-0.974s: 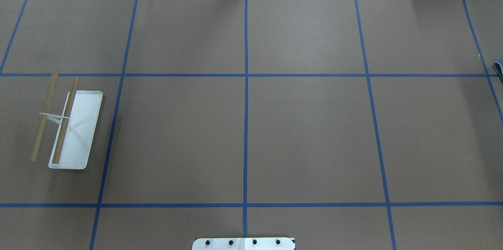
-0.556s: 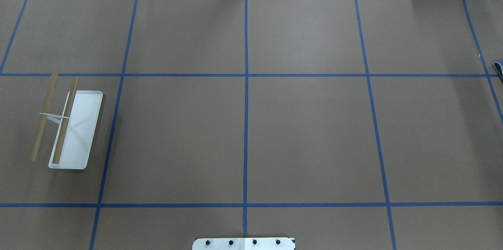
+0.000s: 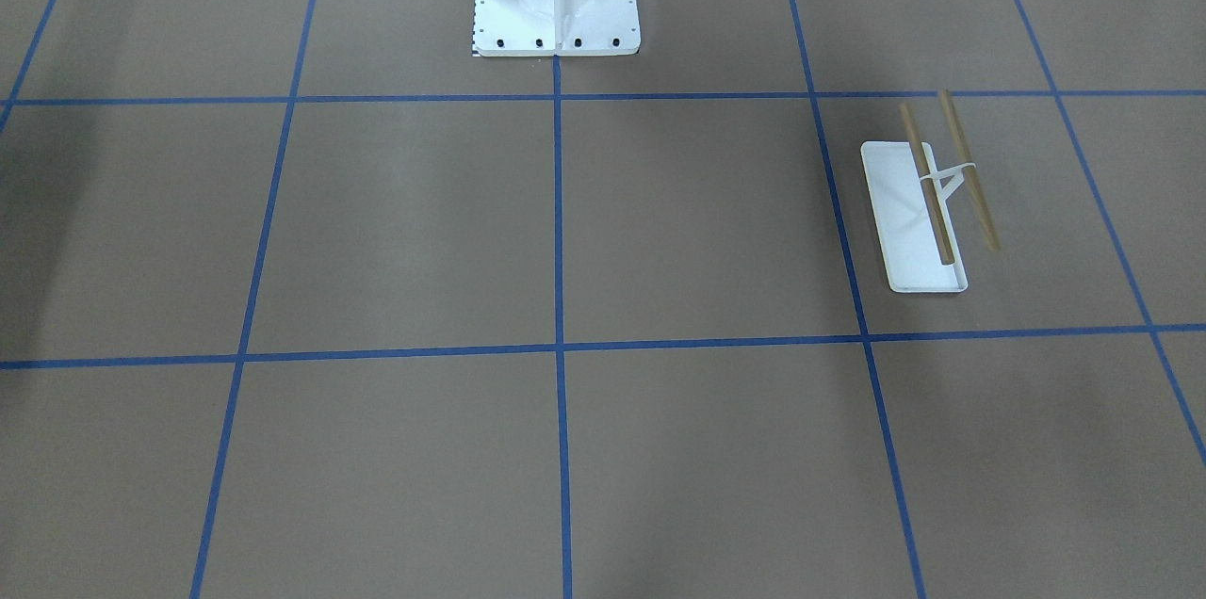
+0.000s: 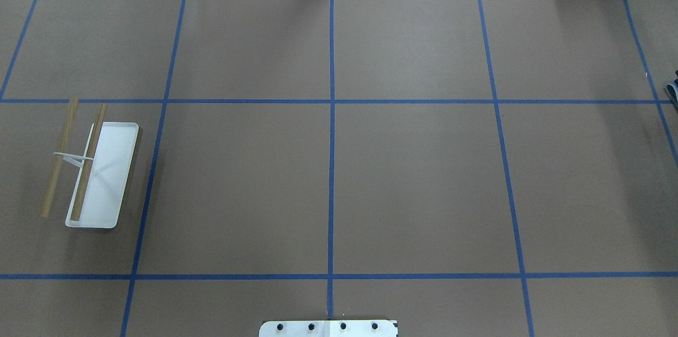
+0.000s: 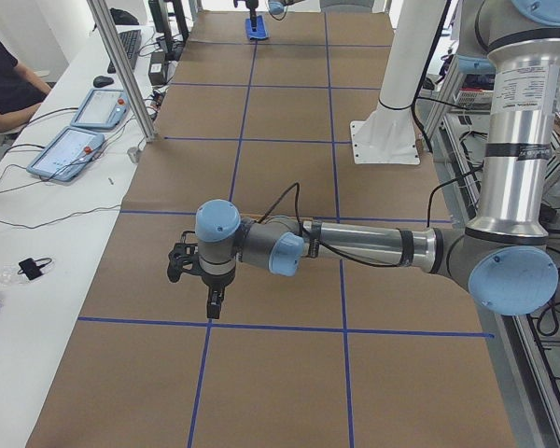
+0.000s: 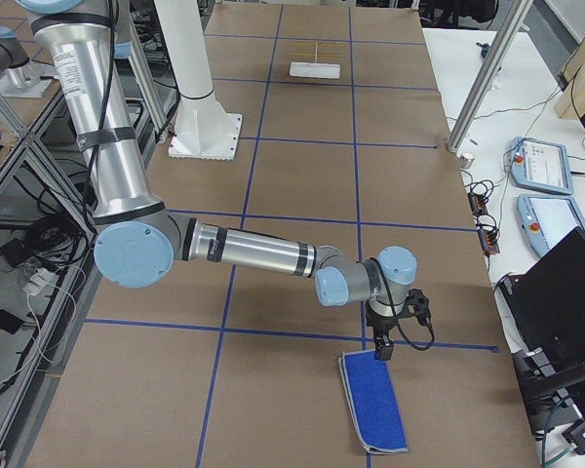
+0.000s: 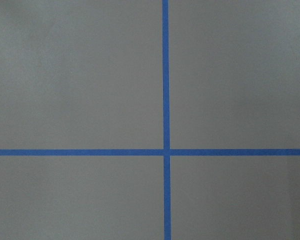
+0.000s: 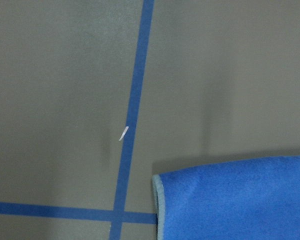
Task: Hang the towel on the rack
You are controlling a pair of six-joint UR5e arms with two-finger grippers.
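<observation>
- One blue towel [image 6: 375,409] lies flat on the brown worktop [image 6: 302,205] at the robot's right end. The right side view shows the whole towel, while the overhead view catches only a sliver at its right edge.
- Seen from the right wrist, a towel corner with pale edging sits just beside a crossing of blue tape lines.
- At the opposite end, well apart from the towel, stands the rack [image 4: 100,173], its white tray on the worktop and its two wooden rods bare. The overhead and front-facing views show it clearly; in the right side view it is small and distant.
- Pointing down, the right gripper [image 6: 381,351] hangs at the towel's end nearest the rack. Whether it touches the cloth, or how far its fingers are spread, I cannot tell.
- Only the left side view shows the left gripper [image 5: 213,306], above bare worktop near a tape line. I cannot tell how far it is spread.
</observation>
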